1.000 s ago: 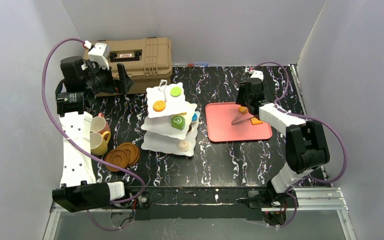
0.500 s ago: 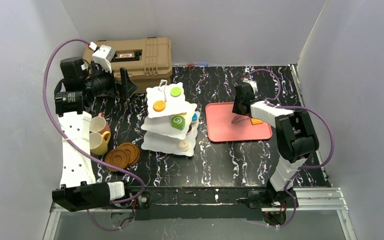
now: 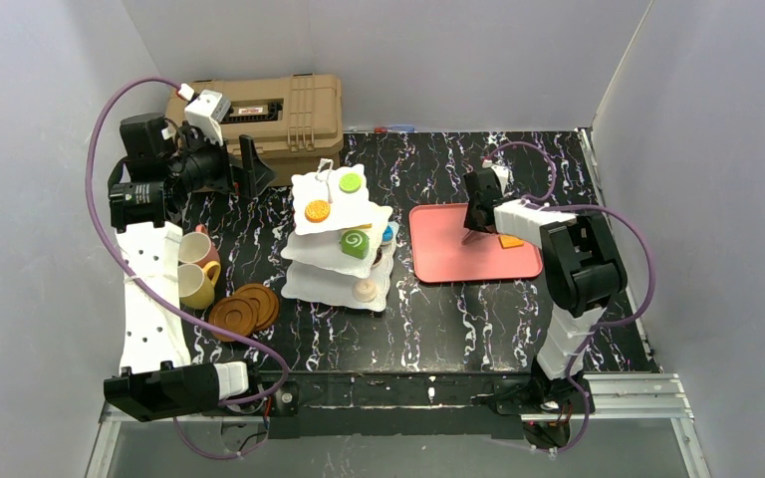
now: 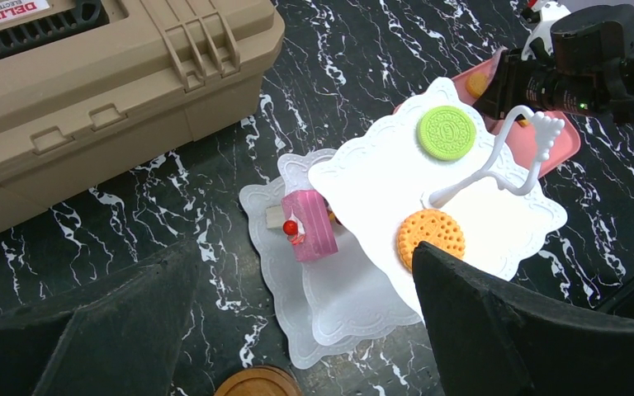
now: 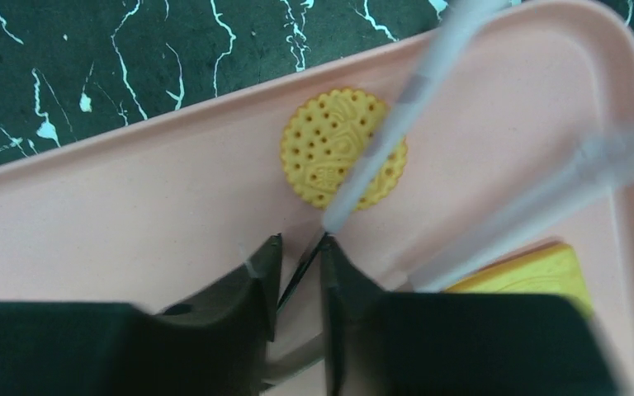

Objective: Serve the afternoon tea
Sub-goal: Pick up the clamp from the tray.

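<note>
A: What has the right gripper (image 5: 297, 252) got?

B: A pair of tongs (image 5: 396, 124). Its jaws stand narrow, closing on just one arm of them, low over the pink tray (image 5: 132, 214). One arm of the tongs lies across the round yellow biscuit (image 5: 330, 153). The other runs beside it, over bare tray.

A: So that is not a clean hold yet?

B: I'd say not, though the tips are blurred and I cannot tell whether they touch it. The arms want to sit one on each side of the biscuit before any squeeze. It is a flat disc on a flat tray and looks likely to skid, so the squeeze should be slow and the lift straight up.

A: Anything close by?

B: A square yellow cake (image 5: 537, 276) just beside it on the tray, near enough to get nudged.

A: And where does the biscuit go?

B: Probably the white stand (image 3: 347, 211), left of the tray in the middle of the table (image 3: 438, 319). Its wire loop (image 4: 495, 161) rises from the top plate between a green biscuit (image 4: 446, 132) and an orange one (image 4: 431, 235), so bare room is scarce there.

A: And the left gripper (image 3: 244, 164)?

B: It hangs wide open and holds nothing, by the tan case (image 3: 279, 105). The cups (image 3: 197, 269) and saucers (image 3: 244, 307) sit at the left, well apart from the tray.
</note>
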